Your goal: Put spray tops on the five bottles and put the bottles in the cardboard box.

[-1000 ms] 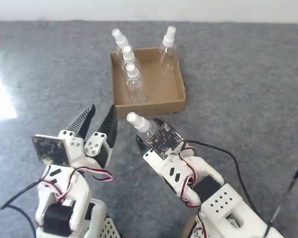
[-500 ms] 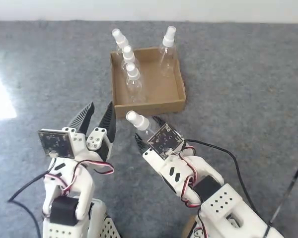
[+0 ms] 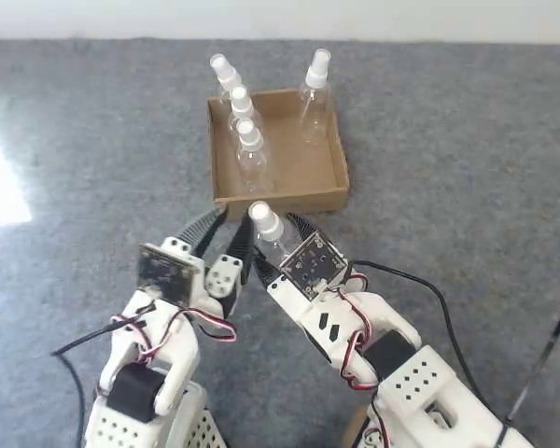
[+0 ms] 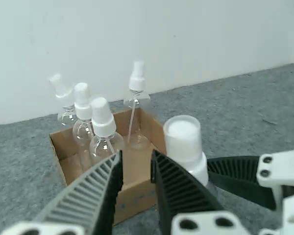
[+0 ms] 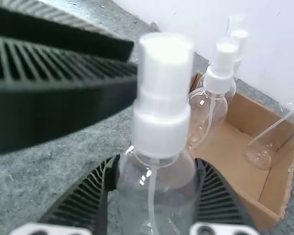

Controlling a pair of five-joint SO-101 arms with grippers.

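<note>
Right claw (image 3: 278,246) is clamping the body of a clear bottle (image 5: 154,188) with its spray top (image 5: 162,93) already on, holding it upright just in front of the cardboard box (image 3: 280,201). Left claw (image 4: 136,156) is hanging right beside that spray top with its fingers parted by a narrow gap, gripping nothing; can't tell if the nearer finger is touching the top. Any marking on the circuit board (image 3: 310,264) above the right claw is too small to read.

Four more capped bottles are standing upright:
- front bottle (image 3: 254,163), inside the box
- second bottle (image 3: 243,110), behind it
- third bottle (image 3: 313,98), on the far right side
- fourth bottle (image 3: 223,73), at the far left corner; can't tell if inside

Box front wall is sitting between the held bottle and the box floor. Black cable (image 3: 436,299) is looping in the air beside each arm.
</note>
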